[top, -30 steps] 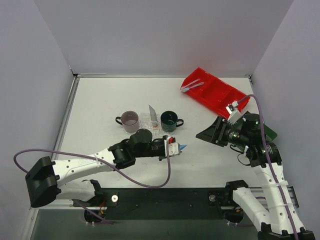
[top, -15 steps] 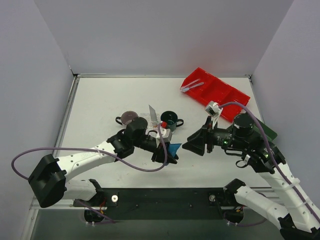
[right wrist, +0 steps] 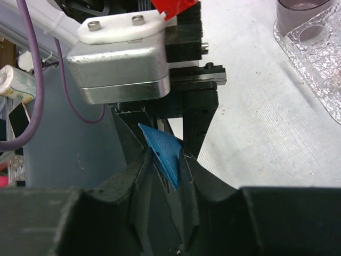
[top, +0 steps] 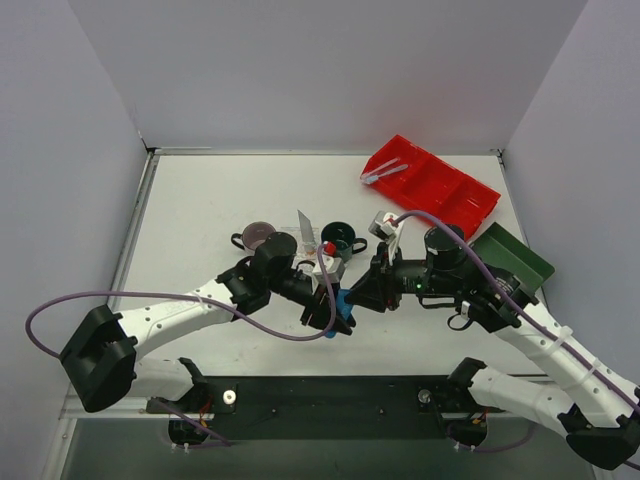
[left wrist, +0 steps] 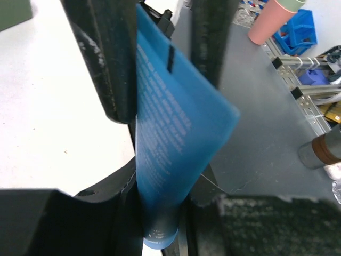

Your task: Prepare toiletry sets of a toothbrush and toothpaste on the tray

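A blue tube [top: 343,299] hangs above the table in front of the cups, held from both sides. My left gripper [top: 326,312] is shut on its cap end; the left wrist view shows the tube [left wrist: 170,149] rising from between my own fingers [left wrist: 160,205]. My right gripper [top: 352,297] has its narrow jaws closed on the flat end [right wrist: 162,152] of the tube, and its fingers [left wrist: 106,53] flank the tube in the left wrist view. The clear glittery tray [top: 298,248] lies between the cups with a white tube [top: 305,223] on it. Wrapped toothbrushes [top: 385,173] lie in the red bin.
A mauve cup [top: 258,236] stands left of the tray and a dark green mug [top: 338,238] stands right of it. The red compartmented bin [top: 435,187] is at the back right. A dark green rectangular tray [top: 512,256] lies at the right edge, beside my right arm.
My right gripper has swept left from near the green tray to the blue tube and narrowed its jaws onto it. My left gripper has turned the tube upward and held it there.
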Action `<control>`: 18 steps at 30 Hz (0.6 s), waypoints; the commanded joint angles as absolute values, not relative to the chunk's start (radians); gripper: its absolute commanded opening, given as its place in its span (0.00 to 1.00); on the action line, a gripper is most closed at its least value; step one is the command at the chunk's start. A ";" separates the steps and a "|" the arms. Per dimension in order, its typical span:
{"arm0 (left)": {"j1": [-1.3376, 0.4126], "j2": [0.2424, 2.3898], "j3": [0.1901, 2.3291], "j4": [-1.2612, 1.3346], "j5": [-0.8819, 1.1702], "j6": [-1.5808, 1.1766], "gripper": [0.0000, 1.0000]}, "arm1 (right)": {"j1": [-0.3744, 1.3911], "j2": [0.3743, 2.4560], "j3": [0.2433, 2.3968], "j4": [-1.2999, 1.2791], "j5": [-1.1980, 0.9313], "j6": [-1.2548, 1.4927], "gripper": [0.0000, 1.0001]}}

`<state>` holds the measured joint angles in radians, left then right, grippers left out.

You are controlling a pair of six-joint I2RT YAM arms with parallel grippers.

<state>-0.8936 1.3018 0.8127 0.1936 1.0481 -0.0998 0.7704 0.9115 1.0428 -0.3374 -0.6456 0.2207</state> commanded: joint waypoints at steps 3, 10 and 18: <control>-0.885 1.304 0.862 0.281 1.101 -0.126 0.16 | 0.778 0.879 0.983 -0.212 -0.681 0.256 0.07; -0.867 1.301 0.864 0.287 1.063 -0.147 0.47 | 0.776 0.870 0.985 -0.210 -0.638 0.255 0.00; -0.838 1.200 0.853 0.221 0.847 -0.087 0.86 | 0.772 0.827 0.982 -0.241 -0.517 0.248 0.00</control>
<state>-0.8497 1.2797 0.8246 0.2020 0.9562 -0.1226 0.7731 0.8589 0.9829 -0.2749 -0.5591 0.2451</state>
